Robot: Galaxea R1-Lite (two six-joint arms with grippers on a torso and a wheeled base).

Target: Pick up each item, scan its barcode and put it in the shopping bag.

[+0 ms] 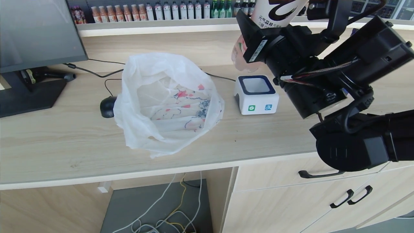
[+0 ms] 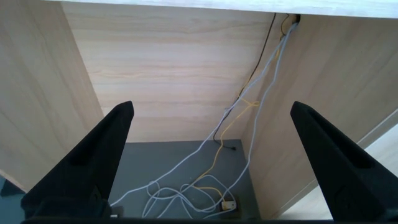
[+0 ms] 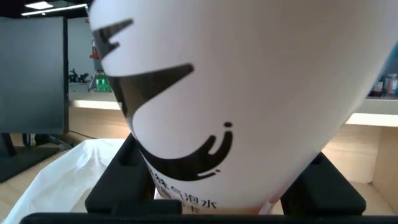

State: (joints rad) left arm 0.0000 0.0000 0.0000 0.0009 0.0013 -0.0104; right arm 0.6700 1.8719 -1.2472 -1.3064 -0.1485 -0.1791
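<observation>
Here, a long pale wood-grain bench (image 1: 64, 142) carries everything. A large black flat monitor (image 1: 38, 29) stands at its far left. A crumpled translucent white plastic shopping bag (image 1: 142, 129) sits mid-bench with its mouth gaping upward and red-and-blue print showing inside. The black right arm (image 1: 339, 64) comes in from the right, bent and raised high, wrist turned toward the back wall. Its end effector (image 3: 221, 186) is clamped on a plastic drink bottle with a white label and bold black markings (image 1: 278, 13), one finger on each side of the label. The bottle's long axis is tilted, its clear pinkish end pointing down and left, hanging above and just behind a small white cube-shaped scanner with a dark blue rim (image 1: 257, 103). A black computer mouse (image 1: 106, 107) lies against the bag's left edge. Under the bench, the left end effector (image 2: 208, 155) has its fingers spread wide apart, facing loose cables (image 2: 186, 193).
</observation>
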